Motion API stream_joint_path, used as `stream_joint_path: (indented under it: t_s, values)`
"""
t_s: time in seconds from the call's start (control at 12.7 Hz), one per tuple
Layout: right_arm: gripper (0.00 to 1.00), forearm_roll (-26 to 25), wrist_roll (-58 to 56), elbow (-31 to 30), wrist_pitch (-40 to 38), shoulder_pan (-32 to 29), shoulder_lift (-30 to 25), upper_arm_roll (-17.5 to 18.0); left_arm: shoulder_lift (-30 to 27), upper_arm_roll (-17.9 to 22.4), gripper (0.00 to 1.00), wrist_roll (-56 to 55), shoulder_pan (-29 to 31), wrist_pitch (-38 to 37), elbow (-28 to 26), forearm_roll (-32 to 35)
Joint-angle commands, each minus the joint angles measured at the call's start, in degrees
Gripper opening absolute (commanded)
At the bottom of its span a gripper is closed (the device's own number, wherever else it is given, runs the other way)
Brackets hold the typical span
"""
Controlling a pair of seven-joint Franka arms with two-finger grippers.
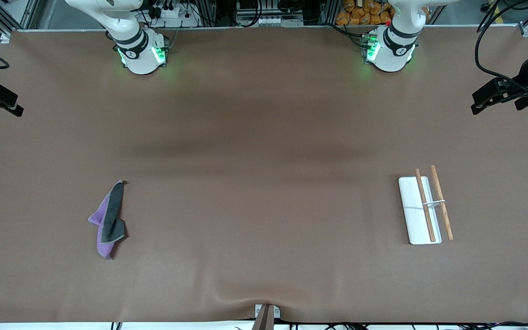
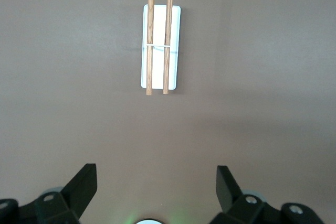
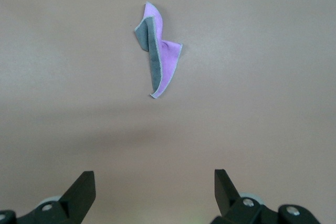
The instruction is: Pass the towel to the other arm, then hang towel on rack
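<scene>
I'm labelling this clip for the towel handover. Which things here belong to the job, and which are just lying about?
Belongs to the job:
- towel, crumpled on the table toward the right arm's end
- rack, toward the left arm's end
- left gripper, open
- right gripper, open

Just lying about:
- nothing else on the table

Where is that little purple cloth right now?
The towel lies crumpled on the brown table toward the right arm's end, apart from the rack at the left arm's end.

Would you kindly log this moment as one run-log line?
towel: crumpled on table, right arm's end | rack: left arm's end, bare | left gripper: open, waiting | right gripper: open, waiting | handover: not started
</scene>
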Motion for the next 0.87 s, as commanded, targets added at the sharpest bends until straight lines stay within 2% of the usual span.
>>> stream_joint_path:
  t_s: [0.0, 0.79]
  values:
    - [1.0, -0.2, 0.1, 0.6, -0.7, -0.5, -0.1, 0.3, 0.1, -0.5, 1.0, 0.8, 0.1, -0.9, 0.4, 1.0]
    - [1.0, -0.1, 0.0, 0.8, -0.5, -0.1, 0.1, 0.5, -0.1, -0.3, 1.0, 1.3, 0.2, -1.0, -0.3, 1.0]
